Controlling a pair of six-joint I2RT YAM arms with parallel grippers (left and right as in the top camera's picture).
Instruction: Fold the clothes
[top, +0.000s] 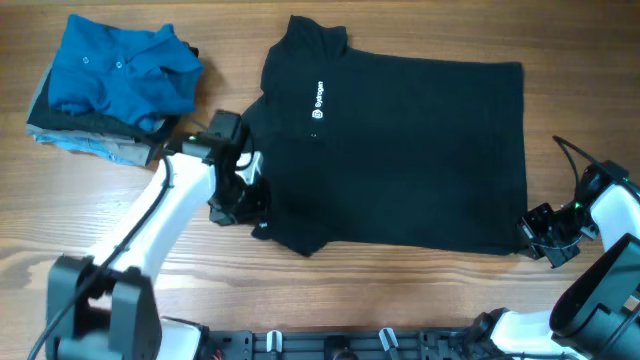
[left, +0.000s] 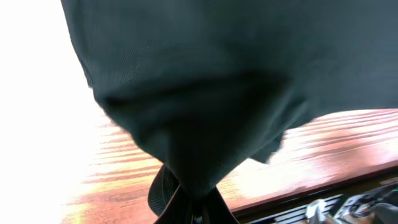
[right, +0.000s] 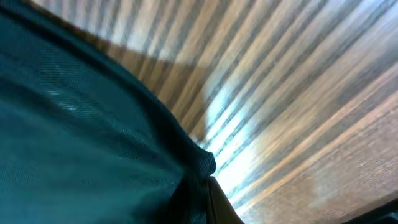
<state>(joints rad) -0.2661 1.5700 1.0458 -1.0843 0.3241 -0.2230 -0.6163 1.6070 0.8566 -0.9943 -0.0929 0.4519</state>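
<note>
Two white arms (top: 150, 220) rise nearest the overhead lens, one on each side. One black shirt (top: 400, 150) lies spread on the tabletop (top: 400, 300), logo up. The left pincer (top: 245, 200) is at the shirt's near sleeve and the right pincer (top: 530, 232) at its near hem corner. One blue polo (top: 120, 70) tops a grey pile (top: 90, 135) at far left, apart from the shirt. Left wrist: dark cloth funnels into that pincer, clenched on it. Right wrist: the shirt's edge is pinched in that pincer above the wood.
</note>
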